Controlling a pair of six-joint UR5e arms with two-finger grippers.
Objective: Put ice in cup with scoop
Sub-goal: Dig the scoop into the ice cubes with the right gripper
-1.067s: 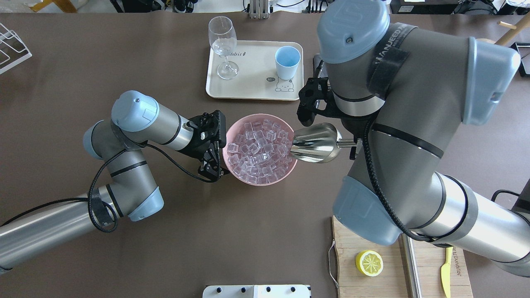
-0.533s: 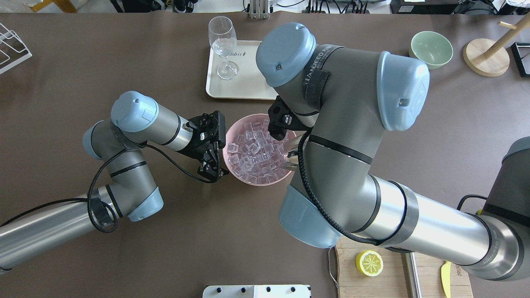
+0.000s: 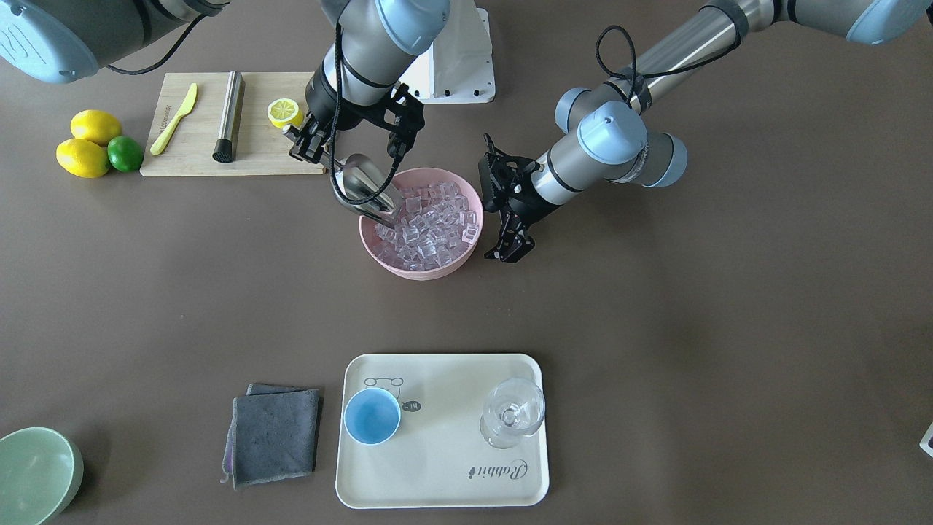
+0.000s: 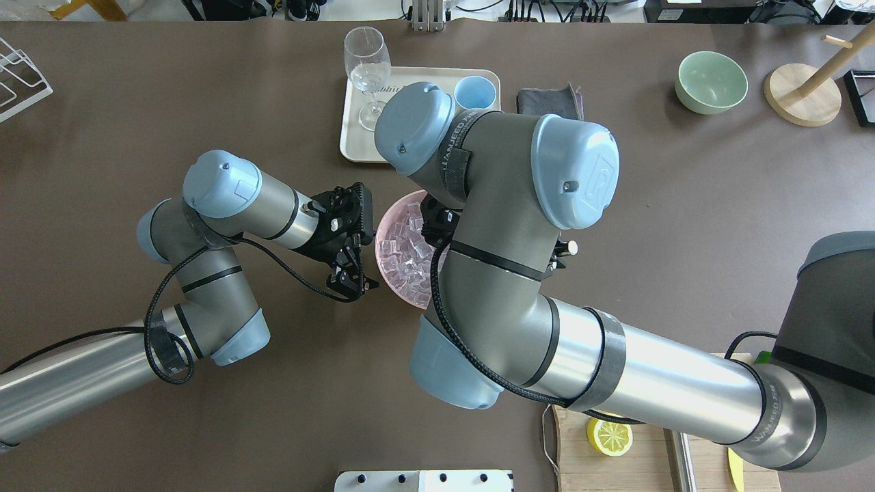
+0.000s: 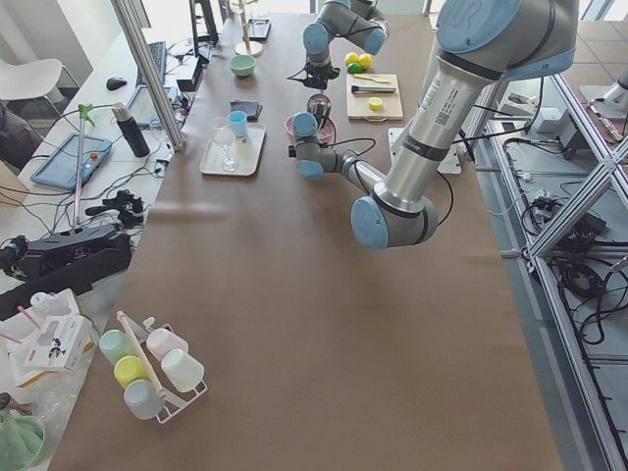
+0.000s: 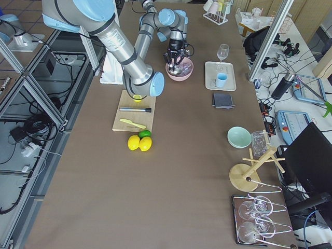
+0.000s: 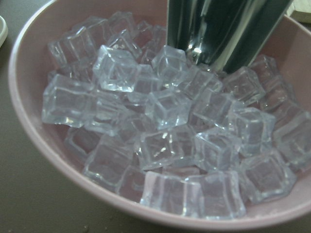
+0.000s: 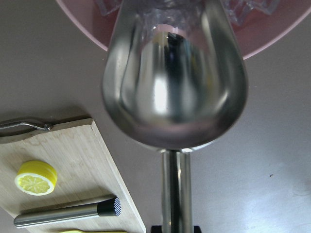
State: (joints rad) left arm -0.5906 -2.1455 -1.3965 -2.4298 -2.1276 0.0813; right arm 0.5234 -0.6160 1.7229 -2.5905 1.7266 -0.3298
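Note:
The steel scoop (image 3: 362,189) is tilted down with its tip dug into the ice (image 3: 430,222) at the robot-side edge of the pink bowl (image 3: 408,271). My right gripper (image 3: 341,157) is shut on the scoop's handle (image 8: 174,194); the trough (image 8: 175,87) fills the right wrist view. My left gripper (image 3: 510,251) is open and empty just beside the bowl, apart from it. Its wrist view shows the ice (image 7: 165,141) and the scoop (image 7: 223,29). The light-blue cup (image 3: 372,415) stands empty on the cream tray (image 3: 437,467). In the overhead view my right arm hides most of the bowl (image 4: 384,225).
A clear stemmed glass (image 3: 512,412) stands on the tray beside the cup. A grey cloth (image 3: 273,434) and a pale-green bowl (image 3: 33,474) lie left of the tray. A cutting board (image 3: 197,157) holds a steel cylinder (image 3: 228,117), half lemon (image 3: 284,111) and yellow knife (image 3: 173,118).
My right arm has swung across over the bowl, and the scoop went from beside the bowl's rim down into the ice. The left arm has not moved.

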